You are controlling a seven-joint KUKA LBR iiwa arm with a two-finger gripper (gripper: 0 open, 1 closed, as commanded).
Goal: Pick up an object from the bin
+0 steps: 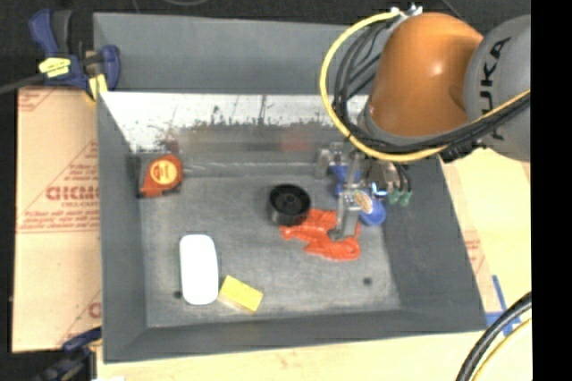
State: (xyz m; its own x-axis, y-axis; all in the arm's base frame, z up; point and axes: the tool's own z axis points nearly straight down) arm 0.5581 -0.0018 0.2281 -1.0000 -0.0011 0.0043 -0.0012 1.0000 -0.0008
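My gripper [344,227] reaches down in the right half of the bin, its fingertips on a flat red-orange floppy thing [323,240] on the bin floor. A small blue thing [372,211] sits close against the fingers on their right. A black round thing [289,202] lies just left of the gripper, touching the red thing's upper edge. Whether anything is between the fingers cannot be made out.
An orange tape measure [161,174] lies at the far left by the back wall. A white oval thing [198,268] and a yellow block [240,293] lie at the front left. The arm's orange cover and cables hang over the bin's right back corner.
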